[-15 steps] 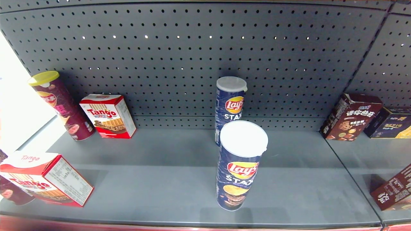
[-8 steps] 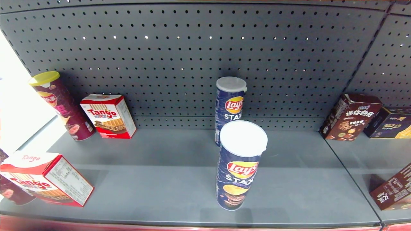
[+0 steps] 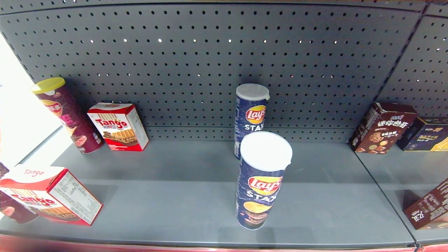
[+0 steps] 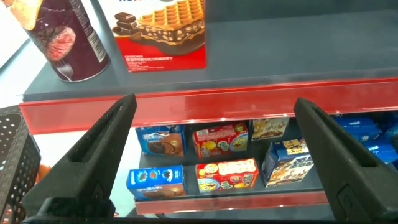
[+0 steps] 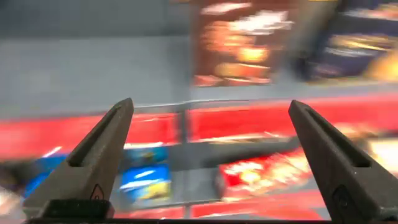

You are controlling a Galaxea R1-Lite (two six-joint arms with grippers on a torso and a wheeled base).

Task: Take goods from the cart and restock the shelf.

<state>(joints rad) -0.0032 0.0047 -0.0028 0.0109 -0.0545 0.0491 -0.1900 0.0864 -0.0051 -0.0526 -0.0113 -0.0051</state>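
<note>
Two dark blue chip cans stand upright on the grey shelf [image 3: 168, 196]: one [image 3: 260, 182] near the front edge, one [image 3: 250, 115] behind it against the pegboard. My left gripper [image 4: 211, 162] is open and empty, out in front of the shelf's red front strip [image 4: 205, 102], below a waffle box [image 4: 165, 31] and a maroon can [image 4: 65, 37]. My right gripper [image 5: 211, 162] is open and empty too, facing the red strip [image 5: 249, 121] below a brown box [image 5: 239, 40].
A maroon can [image 3: 66, 115] and red waffle boxes [image 3: 119, 126] [image 3: 49, 194] stand at the shelf's left. Brown and blue boxes [image 3: 383, 127] [image 3: 427, 134] [image 3: 427, 206] stand at the right. A lower shelf holds several small packs [image 4: 224, 155]. A black mesh basket [image 4: 15, 162] is beside the left gripper.
</note>
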